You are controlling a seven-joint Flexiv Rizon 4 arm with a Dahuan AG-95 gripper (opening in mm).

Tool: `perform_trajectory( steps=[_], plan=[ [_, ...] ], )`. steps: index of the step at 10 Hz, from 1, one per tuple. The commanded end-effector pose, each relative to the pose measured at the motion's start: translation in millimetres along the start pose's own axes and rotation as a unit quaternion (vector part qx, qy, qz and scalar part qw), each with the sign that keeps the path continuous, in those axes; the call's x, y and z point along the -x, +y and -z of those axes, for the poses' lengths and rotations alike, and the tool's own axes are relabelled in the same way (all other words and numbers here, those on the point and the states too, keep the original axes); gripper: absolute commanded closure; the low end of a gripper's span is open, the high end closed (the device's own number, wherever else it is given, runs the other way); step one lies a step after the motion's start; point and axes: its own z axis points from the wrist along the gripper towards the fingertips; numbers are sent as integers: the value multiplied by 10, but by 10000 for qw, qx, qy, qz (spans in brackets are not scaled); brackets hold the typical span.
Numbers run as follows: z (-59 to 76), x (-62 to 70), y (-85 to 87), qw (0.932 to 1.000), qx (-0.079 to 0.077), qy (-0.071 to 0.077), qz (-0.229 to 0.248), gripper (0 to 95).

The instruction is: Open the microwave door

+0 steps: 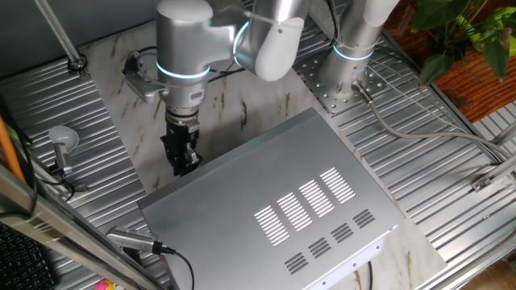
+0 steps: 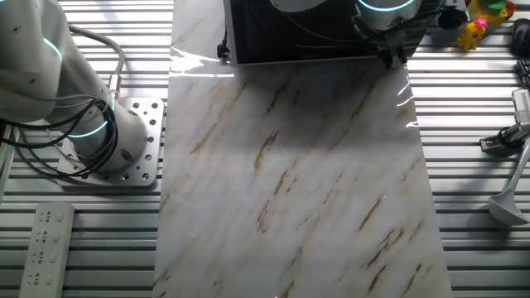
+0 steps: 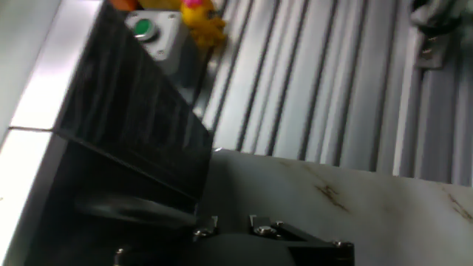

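The microwave (image 1: 274,201) is a big silver box with vent slots on top, lying across the marble mat. Its black door (image 2: 306,37) faces the other fixed camera at the top of that view. My gripper (image 1: 183,157) hangs at a slant at the door's end corner, and in the other fixed view my gripper (image 2: 391,51) stands at the door's right edge. In the hand view the dark door (image 3: 140,118) runs up the left, close in front of my gripper (image 3: 229,230). Only the finger bases show there; the tips are hidden, so the jaw gap cannot be read.
The arm's base (image 2: 108,141) is bolted to the ribbed table beside the marble mat (image 2: 298,182). A green-button box (image 3: 151,33) and a yellow toy (image 3: 199,18) lie beyond the door. A ladle (image 2: 509,203) and a white power strip (image 2: 45,248) sit at the table's sides.
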Motion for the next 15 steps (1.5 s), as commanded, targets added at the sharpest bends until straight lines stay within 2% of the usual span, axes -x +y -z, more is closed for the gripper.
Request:
perform_trajectory(
  steps=[1, 5, 11, 15],
  plan=[
    [1, -29, 34, 10000, 37, -5, -32, 760],
    [-52, -24, 159, 9999, 26, -34, -139, 760],
    [-57, -67, 213, 9999, 12, -49, -150, 760],
    [-114, -81, 306, 9997, -16, -83, -207, 760]
  ],
)
